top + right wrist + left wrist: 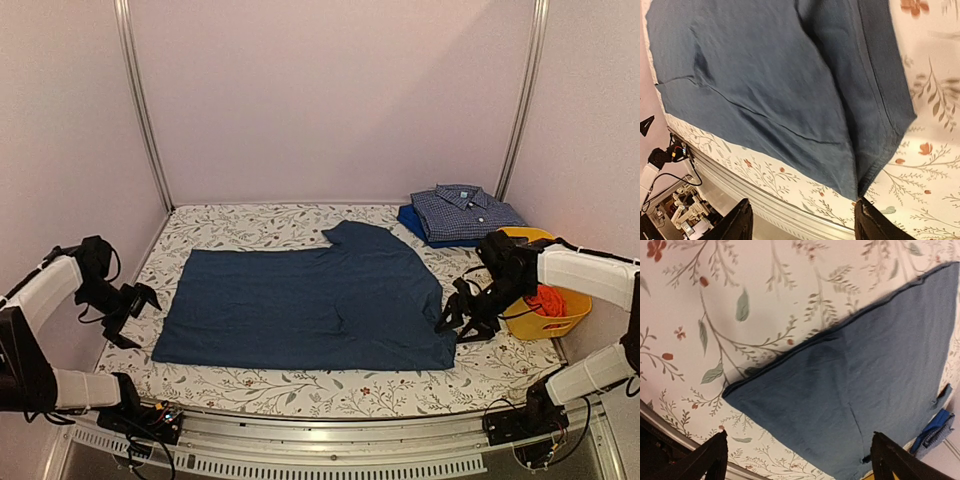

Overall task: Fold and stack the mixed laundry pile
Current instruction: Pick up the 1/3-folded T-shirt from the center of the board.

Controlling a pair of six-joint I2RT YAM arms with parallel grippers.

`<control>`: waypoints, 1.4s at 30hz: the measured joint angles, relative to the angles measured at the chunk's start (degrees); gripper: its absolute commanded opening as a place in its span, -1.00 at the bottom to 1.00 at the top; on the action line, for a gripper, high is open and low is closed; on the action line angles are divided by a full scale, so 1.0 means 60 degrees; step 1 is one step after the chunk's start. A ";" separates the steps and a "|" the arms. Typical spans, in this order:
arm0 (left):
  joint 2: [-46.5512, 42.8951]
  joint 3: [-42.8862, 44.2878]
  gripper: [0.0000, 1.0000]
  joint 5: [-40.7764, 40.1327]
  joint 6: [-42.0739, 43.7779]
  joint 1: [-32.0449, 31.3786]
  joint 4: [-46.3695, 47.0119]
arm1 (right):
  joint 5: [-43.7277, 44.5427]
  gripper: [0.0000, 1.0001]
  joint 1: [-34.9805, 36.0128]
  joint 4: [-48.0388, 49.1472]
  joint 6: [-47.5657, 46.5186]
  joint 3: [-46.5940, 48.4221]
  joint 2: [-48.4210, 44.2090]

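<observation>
Logged 1 dark blue garment (310, 305) lying flat across the middle of the counter (250, 225), reaching from near the left edge to near the right edge, with a sleeve-like flap turned toward the far side. Looks spread wide on purpose, to give straight edges for a fold. Found the left gripper (138, 318) at the left edge, just off the garment's left side, fingers (715, 455) spread wide, nothing between them, cloth lying below; apart from the cloth, as far as the wrist view tells. Found the right gripper (455, 330) low at the garment's near-right corner, fingers (742, 220) also spread, pinching nothing; cannot tell whether touching the hem. Reads as 2 arms posted at opposite ends so as to lift matching corners together. Noted 1 blue small-check button shirt (465, 212) folded at the far-right corner, resting on a brighter blue folded piece (412, 222): apparently the finished stack, kept out of the working area. Spotted a red-orange cloth piece (548, 298) inside the yellow basket (560, 325) at the right edge, not yet folded. Judging the task roughly midway: 2 items stacked, 1 flat, at least 1 waiting. Next move calls for an even pinch at both ends; risk of dragging a wrinkle through the middle, or catching only 1 layer at the seemingly doubled right corner.
</observation>
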 measured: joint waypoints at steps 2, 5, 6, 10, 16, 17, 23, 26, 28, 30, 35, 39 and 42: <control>0.0076 0.0732 0.99 0.0084 0.0324 0.0000 0.0321 | 0.0091 0.64 -0.0142 -0.0047 -0.0193 0.0729 0.0007; 0.0415 0.1708 0.99 0.0539 0.0841 -0.0007 0.1100 | 0.0149 0.87 -0.0550 -0.0087 -0.0576 0.1934 0.0186; 0.0594 0.2004 0.99 0.0790 0.0994 -0.0015 0.1424 | 0.0189 0.94 -0.0703 -0.0073 -0.0670 0.2339 0.0295; 0.1359 0.3093 0.99 0.1555 0.1614 -0.0087 0.2546 | 0.0517 0.98 -0.1257 0.0131 -0.1184 0.4109 0.0823; 0.2634 0.5967 0.99 0.1147 0.3311 -0.0787 0.3129 | 0.0368 0.98 -0.1537 0.1253 -0.1581 0.6105 0.1745; 0.2812 0.6430 0.99 0.0900 0.3625 -0.1024 0.3228 | 0.0357 0.98 -0.1552 0.1461 -0.1530 0.6371 0.1905; 0.3388 0.7311 0.99 0.0871 0.4772 -0.1581 0.5140 | -0.0656 0.98 -0.1716 0.3931 -0.0608 0.7836 0.3315; 0.4109 0.7340 0.99 0.1683 0.4856 -0.1180 0.6182 | -0.1712 0.98 -0.1785 0.4590 -0.0423 0.8801 0.4517; 0.4790 0.7380 0.99 0.2204 0.4921 -0.0954 0.6655 | -0.2233 0.89 -0.1789 0.5002 -0.0393 0.9307 0.5410; 0.5552 0.7391 0.99 0.2543 0.4994 -0.0820 0.6874 | -0.2495 0.82 -0.1785 0.4991 -0.0357 0.9653 0.6167; 0.7173 0.7930 0.99 0.2506 0.5504 -0.0911 0.6349 | -0.2131 0.69 -0.1672 0.3880 -0.0820 1.1132 0.7952; 0.7945 0.8389 0.99 0.2204 0.5883 -0.1151 0.5785 | -0.1093 0.55 -0.1439 0.2761 -0.1643 1.2138 0.8888; 0.8171 0.8466 0.99 0.2000 0.6109 -0.1293 0.5424 | -0.0233 0.42 -0.1104 0.2014 -0.2222 1.2502 0.9366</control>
